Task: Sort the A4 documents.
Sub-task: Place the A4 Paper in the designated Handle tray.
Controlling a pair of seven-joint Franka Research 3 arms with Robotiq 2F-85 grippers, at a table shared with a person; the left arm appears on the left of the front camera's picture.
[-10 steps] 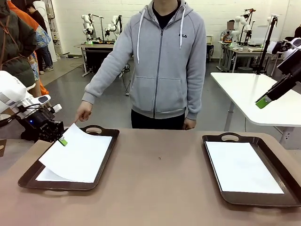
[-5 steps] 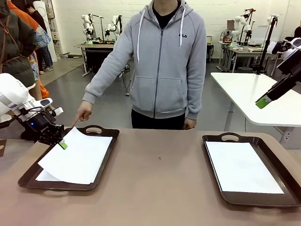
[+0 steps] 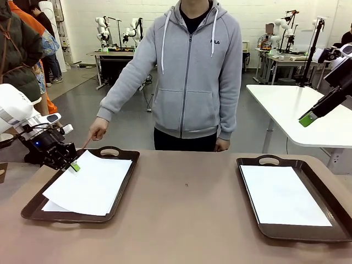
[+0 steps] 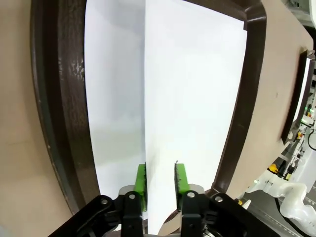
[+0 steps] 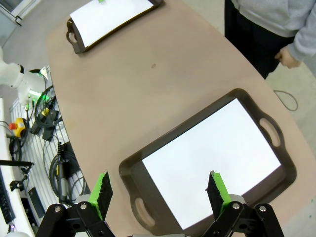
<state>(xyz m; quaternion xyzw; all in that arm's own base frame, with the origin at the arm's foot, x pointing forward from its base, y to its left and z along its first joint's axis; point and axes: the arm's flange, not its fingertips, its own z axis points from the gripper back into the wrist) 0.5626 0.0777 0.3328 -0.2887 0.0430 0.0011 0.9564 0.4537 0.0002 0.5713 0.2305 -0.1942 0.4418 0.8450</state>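
Now that the left gripper (image 3: 73,165) has let its pads spread a bit, the top sheet (image 3: 91,184) it was carrying has barely changed from its lifted, curled pose a second ago in the left tray (image 3: 118,187), over the sheet already lying there. In the left wrist view the paper edge (image 4: 163,148) runs up between the two green pads with a gap showing on each side, so I'd call the jaws apart and the sheet released, not clamped. My read is that this document is basically delivered and the arm just needs to back away without dragging the corner. The right gripper (image 5: 160,190) hangs wide open, holding nothing, high above the right tray (image 5: 276,163), with another sheet (image 5: 212,158) lying flat straight ahead of its fingers. The person's hand (image 3: 99,130) points down just past the left gripper, near the far tray handle. Hard to tell: whether the top sheet still brushes a pad, how many sheets are stacked, and the sheet's near end is cut off behind the fingers.
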